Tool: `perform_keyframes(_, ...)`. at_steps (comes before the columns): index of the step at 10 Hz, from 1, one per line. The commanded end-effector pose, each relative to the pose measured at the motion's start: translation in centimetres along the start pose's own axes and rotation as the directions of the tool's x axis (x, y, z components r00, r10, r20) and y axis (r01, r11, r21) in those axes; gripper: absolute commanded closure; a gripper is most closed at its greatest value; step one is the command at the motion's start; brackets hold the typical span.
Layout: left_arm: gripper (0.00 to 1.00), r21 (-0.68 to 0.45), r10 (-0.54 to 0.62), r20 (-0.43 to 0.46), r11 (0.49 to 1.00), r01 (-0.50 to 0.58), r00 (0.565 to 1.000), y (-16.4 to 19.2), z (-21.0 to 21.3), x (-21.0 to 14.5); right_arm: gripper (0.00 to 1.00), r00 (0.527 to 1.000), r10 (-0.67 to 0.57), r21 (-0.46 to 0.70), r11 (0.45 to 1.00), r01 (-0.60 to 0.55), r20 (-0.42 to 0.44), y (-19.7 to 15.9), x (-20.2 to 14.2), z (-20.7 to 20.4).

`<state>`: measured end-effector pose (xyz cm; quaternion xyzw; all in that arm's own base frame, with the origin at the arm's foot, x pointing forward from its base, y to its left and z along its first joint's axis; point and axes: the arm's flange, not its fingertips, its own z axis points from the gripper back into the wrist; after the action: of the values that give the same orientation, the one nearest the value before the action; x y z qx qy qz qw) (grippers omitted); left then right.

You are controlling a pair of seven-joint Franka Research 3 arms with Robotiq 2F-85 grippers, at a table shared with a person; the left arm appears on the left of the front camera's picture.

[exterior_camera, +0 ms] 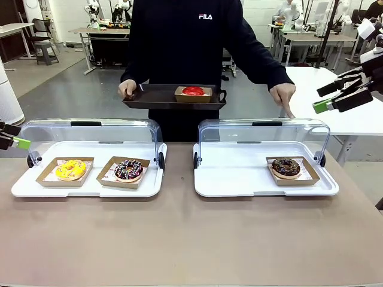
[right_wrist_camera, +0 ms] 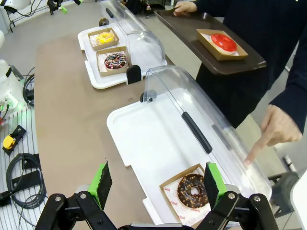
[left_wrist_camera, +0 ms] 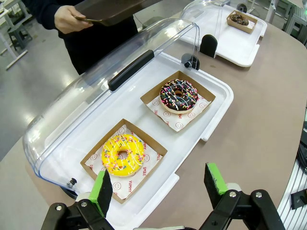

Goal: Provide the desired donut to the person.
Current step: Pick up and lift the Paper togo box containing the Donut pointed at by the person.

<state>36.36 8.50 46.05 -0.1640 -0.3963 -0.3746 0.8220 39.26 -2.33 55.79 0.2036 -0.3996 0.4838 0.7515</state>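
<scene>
Both open, the black green-padded left gripper point(left_wrist_camera: 158, 182) and right gripper point(right_wrist_camera: 157, 182) hover while the person's hand point(exterior_camera: 282, 94) points at the clear plastic lid point(exterior_camera: 263, 137) over a chocolate sprinkled donut point(exterior_camera: 286, 167).

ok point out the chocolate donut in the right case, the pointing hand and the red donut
chocolate donut point(right_wrist_camera: 185, 194), right wrist view, icing left of its hole
pointing hand point(exterior_camera: 282, 94), front view, back of the hand
red donut point(exterior_camera: 192, 91), front view, middle of its red top

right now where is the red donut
The red donut sits in a box on the dark tray the person holds, front view centre, past the table's far edge.
</scene>
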Motion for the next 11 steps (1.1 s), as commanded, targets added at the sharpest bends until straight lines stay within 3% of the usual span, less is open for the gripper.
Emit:
perform_keyframes(1, 0.00, -0.007, -0.015, 0.017, 1.000, 0.015, 1.000, 0.2, -0.1, -0.3, 0.00, 1.000, 0.001, 0.016, 1.000, -0.001, 0.001, -0.1, -0.1, -0.2)
perform_keyframes(4, 0.00, -0.007, -0.015, 0.017, 1.000, 0.015, 1.000, 0.2, -0.1, -0.3, 0.00, 1.000, 0.000, 0.000, 1.000, 0.000, 0.000, 0.0, 0.0, 0.0)
perform_keyframes(5, 0.00, -0.007, -0.015, 0.017, 1.000, 0.015, 1.000, 0.2, -0.1, -0.3, 0.00, 0.984, 0.048, -0.059, 0.997, -0.058, -0.170, 0.1, 1.3, -1.5)
perform_keyframes(7, 0.00, -0.007, -0.015, 0.017, 1.000, 0.015, 1.000, 0.2, -0.1, -0.3, 0.00, 0.879, 0.147, 0.006, 0.987, -0.162, -0.453, 0.6, 1.4, -5.9)
perform_keyframes(9, 0.00, -0.007, -0.015, 0.017, 1.000, 0.015, 1.000, 0.2, -0.1, -0.3, 0.00, 0.781, 0.206, 0.038, 0.973, -0.228, -0.589, 0.8, -0.7, -9.5)
perform_keyframes(11, 0.00, -0.007, -0.015, 0.017, 1.000, 0.015, 1.000, 0.2, -0.1, -0.3, 0.00, 0.696, 0.252, 0.107, 0.964, -0.245, -0.673, -1.2, -4.5, -13.2)
